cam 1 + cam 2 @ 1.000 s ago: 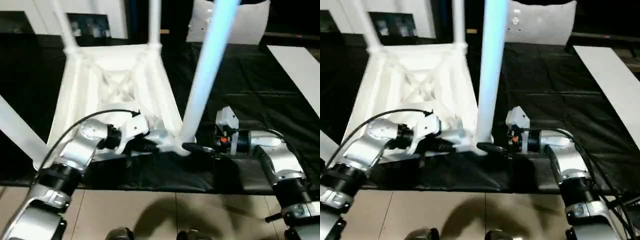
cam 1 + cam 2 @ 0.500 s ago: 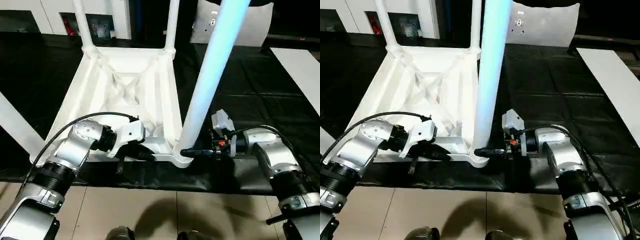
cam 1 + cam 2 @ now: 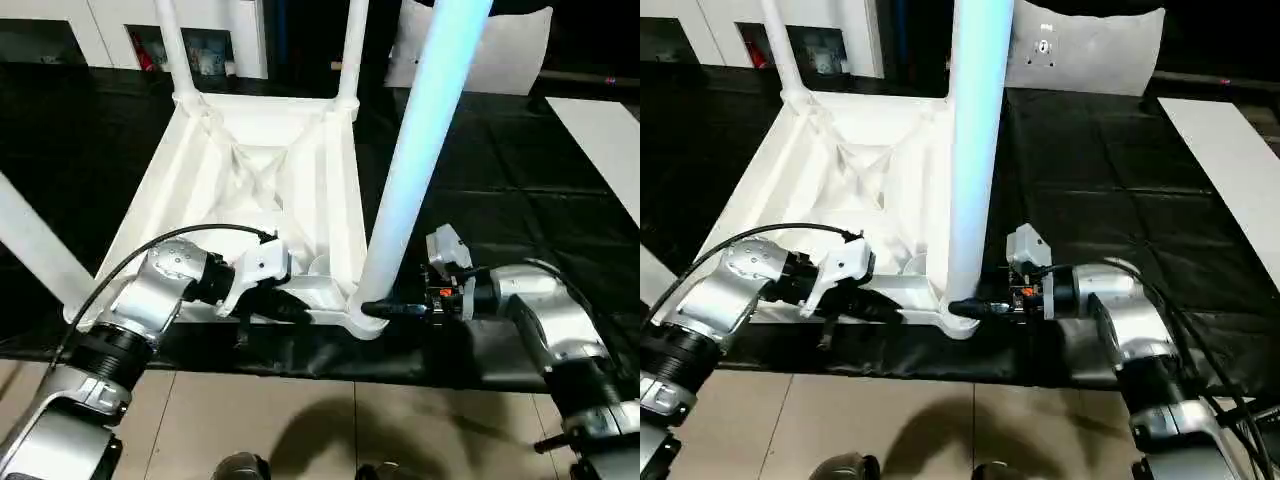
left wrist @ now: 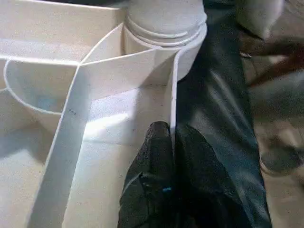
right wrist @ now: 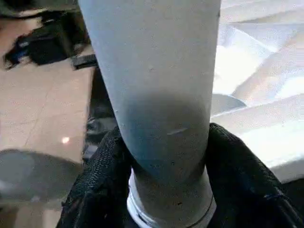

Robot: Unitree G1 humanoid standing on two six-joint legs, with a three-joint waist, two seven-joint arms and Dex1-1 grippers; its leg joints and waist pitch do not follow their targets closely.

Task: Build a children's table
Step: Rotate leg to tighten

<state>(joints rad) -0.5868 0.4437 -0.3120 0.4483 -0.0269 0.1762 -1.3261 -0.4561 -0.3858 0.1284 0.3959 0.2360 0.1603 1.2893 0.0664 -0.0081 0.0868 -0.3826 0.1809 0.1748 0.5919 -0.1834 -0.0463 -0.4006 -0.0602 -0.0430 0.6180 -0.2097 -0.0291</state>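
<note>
The children's table lies upside down on the black workbench, its ribbed white top (image 3: 250, 190) facing up. Legs stand in the far left socket (image 3: 175, 50), the far right socket (image 3: 352, 50) and the near right socket (image 3: 420, 150). Another leg (image 3: 35, 250) slants at the near left. My left gripper (image 3: 300, 312) is shut on the top's near rim wall (image 4: 172, 95), one finger (image 4: 156, 152) inside it and one outside. My right gripper (image 3: 372, 308) is shut on the base of the near right leg (image 5: 156, 95), a black finger (image 5: 99, 180) pressing each side just above the corner socket.
The workbench's front edge runs just below both grippers, with tiled floor (image 3: 300, 420) beyond it. A white panel (image 3: 600, 140) lies on the bench at the right. A white curved piece (image 3: 510, 50) stands at the back right.
My right gripper's fingers have drawn in around the base of the near right leg. The camera has tilted, so the whole picture has shifted. The left gripper keeps its pinch on the rim.
</note>
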